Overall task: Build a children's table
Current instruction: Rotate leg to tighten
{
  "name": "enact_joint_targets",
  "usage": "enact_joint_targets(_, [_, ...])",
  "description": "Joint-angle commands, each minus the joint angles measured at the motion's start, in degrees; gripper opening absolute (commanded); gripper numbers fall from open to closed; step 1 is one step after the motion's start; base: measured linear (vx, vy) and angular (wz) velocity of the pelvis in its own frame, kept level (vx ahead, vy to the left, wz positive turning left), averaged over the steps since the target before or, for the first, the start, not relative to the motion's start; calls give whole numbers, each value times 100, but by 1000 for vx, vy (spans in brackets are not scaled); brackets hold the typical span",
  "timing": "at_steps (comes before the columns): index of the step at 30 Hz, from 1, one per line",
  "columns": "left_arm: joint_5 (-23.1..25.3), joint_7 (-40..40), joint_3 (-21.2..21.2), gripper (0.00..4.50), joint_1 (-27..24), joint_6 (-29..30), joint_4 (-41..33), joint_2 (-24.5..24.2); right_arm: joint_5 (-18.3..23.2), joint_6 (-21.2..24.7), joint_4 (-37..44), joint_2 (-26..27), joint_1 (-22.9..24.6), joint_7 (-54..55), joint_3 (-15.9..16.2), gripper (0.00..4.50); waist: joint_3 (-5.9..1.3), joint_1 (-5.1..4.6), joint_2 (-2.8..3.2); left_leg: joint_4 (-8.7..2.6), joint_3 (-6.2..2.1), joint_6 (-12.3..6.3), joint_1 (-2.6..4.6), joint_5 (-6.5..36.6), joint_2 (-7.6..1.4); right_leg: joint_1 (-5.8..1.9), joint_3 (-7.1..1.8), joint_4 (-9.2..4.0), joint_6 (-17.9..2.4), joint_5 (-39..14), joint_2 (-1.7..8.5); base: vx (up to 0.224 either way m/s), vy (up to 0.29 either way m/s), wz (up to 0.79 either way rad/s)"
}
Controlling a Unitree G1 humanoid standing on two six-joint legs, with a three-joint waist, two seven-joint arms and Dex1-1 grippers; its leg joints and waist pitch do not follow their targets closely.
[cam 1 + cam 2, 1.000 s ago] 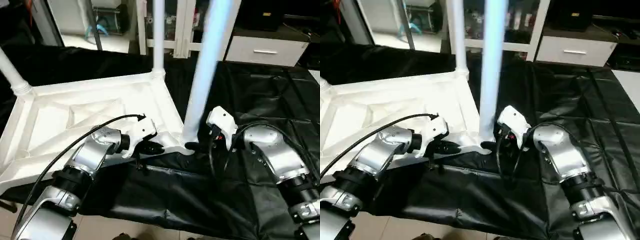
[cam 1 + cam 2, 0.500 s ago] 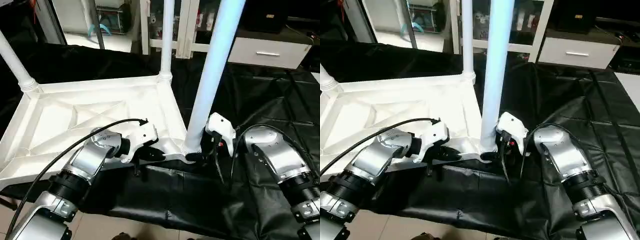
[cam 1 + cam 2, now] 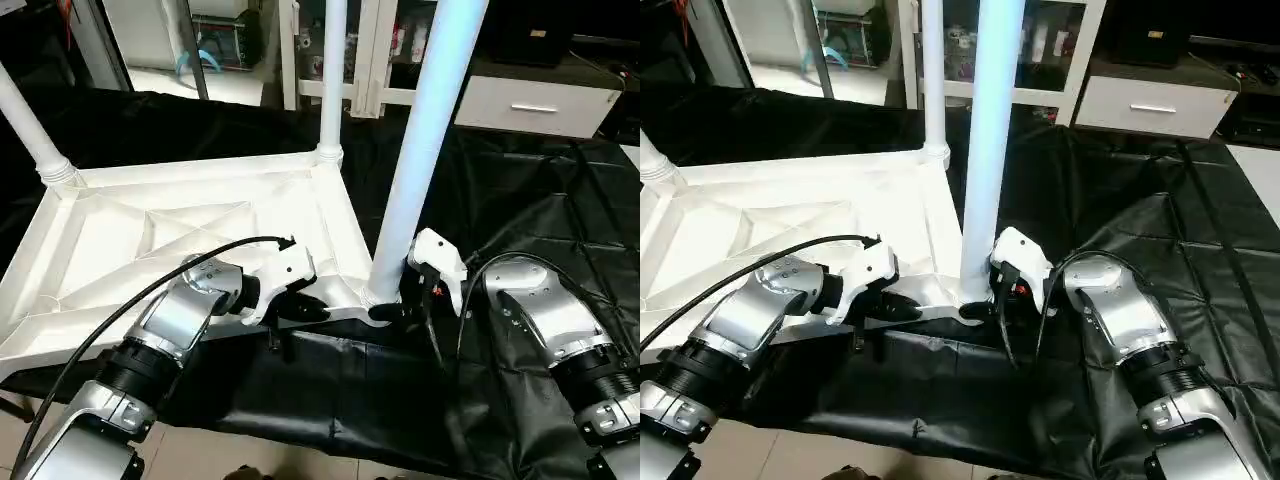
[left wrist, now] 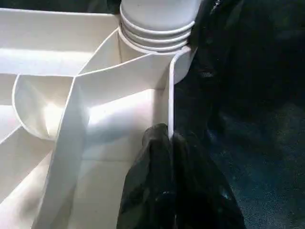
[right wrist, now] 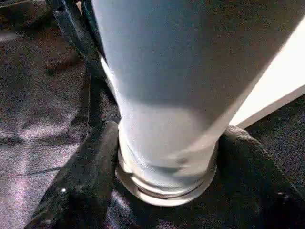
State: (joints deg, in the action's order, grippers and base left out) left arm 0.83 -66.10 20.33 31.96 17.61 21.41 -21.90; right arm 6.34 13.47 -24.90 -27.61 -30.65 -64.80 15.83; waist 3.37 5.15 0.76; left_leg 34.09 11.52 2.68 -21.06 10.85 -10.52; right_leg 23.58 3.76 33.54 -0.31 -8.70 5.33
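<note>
Black sheet (image 3: pixel 520 190) underneath, upturned tabletop (image 3: pixel 150 240) at nine o'clock; right gripper (image 5: pixel 167 176) has just narrowed around the near leg (image 3: pixel 420 150) (grip forming, ready to screw), left gripper (image 4: pixel 169 186) clenched on the tabletop's rim

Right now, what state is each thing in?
Tabletop: upside down on the black sheet, ribs up.
Near leg: upright in its corner socket.
Far legs: upright in their sockets.
Left end effector: shut on the tabletop's rim.
Right end effector: around the near leg's base.
</note>
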Motion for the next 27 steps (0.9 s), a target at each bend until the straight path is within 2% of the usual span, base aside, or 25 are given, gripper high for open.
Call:
enact_joint_targets(1, [-39, -79, 141, 0, -104, 116, -77, 34, -2, 14, -31, 86, -17, -21, 14, 273, -427, 8, -30, -395, -116, -278, 82, 1048, -275, -299, -230, -276, -1504, -1110, 316, 0, 0, 0])
enact_joint_targets(2, [-39, -79, 140, 0, -105, 116, -76, 34, -2, 14, -33, 88, -18, -16, 13, 272, -433, 8, -39, -394, -119, -279, 79, 1027, -275, -307, -229, -264, -1512, -1058, 316, 0, 0, 0])
enact_joint_targets(3, [-43, -83, 137, 0, -110, 110, -60, 31, -13, 20, -54, 110, -26, 47, -4, 272, -431, 8, -4, -393, -122, -273, 81, 1033, -275, -302, -230, -264, -1520, -1048, 319, 0, 0, 0])
enact_joint_targets(5, [-68, -83, 122, 0, -109, 137, -15, 58, -71, 45, -151, 182, -43, 350, -84, 267, -424, -18, -51, -400, -117, -241, 79, 1118, -269, -303, -228, -281, -1506, -1132, 312, 0, 0, 0])
enact_joint_targets(6, [-86, -15, 91, 0, -90, 170, 27, 120, -104, 66, -279, 280, -72, 660, -187, 267, -423, -18, -46, -400, -121, -231, 77, 1138, -267, -307, -230, -281, -1500, -1177, 322, 0, 0, 0])
enact_joint_targets(7, [-86, -15, 91, 0, -90, 170, 27, 120, -104, 66, -279, 280, -72, 660, -187, 267, -408, -35, -34, -407, -125, -190, 73, 1237, -260, -293, -232, -304, -1461, -1363, 327, 0, 0, 0])
enact_joint_targets(10, [-50, 408, -16, 0, 32, 213, 312, 409, -203, 210, -713, 707, -176, 1795, -496, 266, -376, -116, -47, -428, -146, -28, 74, 1582, -229, -276, -228, -367, -1297, -1951, 321, 0, 0, 0])
enact_joint_targets(12, [30, 997, -153, 0, 224, 176, 739, 745, -209, 445, -963, 1043, -245, 2614, -725, 265, -372, -182, -50, -424, -156, 54, 104, 1781, -218, -243, -221, -418, -1149, -2338, 314, 0, 0, 0])
enact_joint_targets(14, [69, 1934, -439, 0, 560, 262, 1389, 1225, -167, 788, -1297, 1418, -337, 3424, -961, 265, -364, -205, -121, -417, -162, 80, 123, 1817, -200, -217, -210, -450, -1044, -2622, 307, 0, 0, 0])
enact_joint_targets(16, [70, 2206, -533, 0, 660, 299, 1567, 1353, -173, 833, -1394, 1509, -363, 3613, -1006, 265, -366, -186, -90, -411, -173, 95, 162, 1935, -200, -187, -194, -501, -937, -2878, 319, 0, 0, 0])
enact_joint_targets(18, [29, 2666, -716, 0, 833, 252, 1872, 1542, -239, 791, -1584, 1647, -430, 3997, -1039, 265, -363, -178, -82, -423, -173, 79, 153, 2005, -197, -174, -193, -524, -871, -2893, 323, 0, 0, 0])
enact_joint_targets(19, [-46, 3346, -990, 0, 1053, 90, 2268, 1753, -349, 678, -1848, 1854, -532, 4568, -1062, 264, -366, -168, -81, -435, -191, 116, 160, 2063, -202, -177, -183, -525, -834, -2883, 319, 0, 0, 0])
enact_joint_targets(20, [-36, 4006, -1182, 0, 1244, -114, 2613, 1886, -400, 596, -2117, 2081, -655, 5188, -1149, 264, -364, -167, -66, -425, -193, 148, 197, 2158, -182, -158, -170, -542, -794, -2981, 315, 0, 0, 0])
enact_joint_targets(21, [13, 4783, -1366, 0, 1461, -381, 3004, 2013, -449, 499, -2430, 2377, -811, 5991, -1269, 264, -354, -189, -64, -417, -176, 147, 210, 2216, -159, -116, -167, -574, -789, -3080, 305, 0, 0, 0])
enact_joint_targets(22, [44, 4942, -1388, 0, 1506, -456, 3088, 2032, -471, 480, -2502, 2461, -853, 6161, -1279, 264, -363, -204, -48, -419, -200, 229, 257, 2387, -160, -90, -152, -594, -730, -3220, 301, 0, 0, 0])
enact_joint_targets(23, [87, 5165, -1418, 0, 1569, -562, 3204, 2059, -502, 453, -2604, 2577, -912, 6399, -1294, 264, -381, -187, -62, -427, -218, 215, 242, 2348, -163, -131, -140, -587, -700, -3161, 312, 0, 0, 0])
enact_joint_targets(24, [112, 5334, -1449, 0, 1624, -677, 3308, 2085, -519, 422, -2710, 2694, -979, 6606, -1310, 264, -406, -169, -71, -457, -218, 118, 182, 2140, -171, -195, -151, -567, -692, -2890, 333, 0, 0, 0])
enact_joint_targets(25, [140, 5344, -1443, 0, 1665, -733, 3375, 2101, -557, 391, -2769, 2749, -1025, 6693, -1307, 264, -428, -160, -2, -480, -205, 62, 149, 1895, -188, -206, -176, -538, -757, -2410, 324, 0, 0, 0])
enact_joint_targets(26, [151, 5348, -1440, 0, 1680, -753, 3400, 2107, -571, 379, -2791, 2769, -1043, 6726, -1305, 264, -422, -164, -11, -485, -191, 25, 123, 1808, -184, -209, -184, -504, -848, -2104, 301, 0, 0, 0])
enact_joint_targets(27, [145, 5249, -1439, 0, 1708, -767, 3430, 2129, -572, 323, -2800, 2800, -1078, 6733, -1331, 264, -421, -162, -28, -482, -179, -5, 116, 1802, -180, -216, -188, -494, -883, -2023, 308, 0, 0, 0])
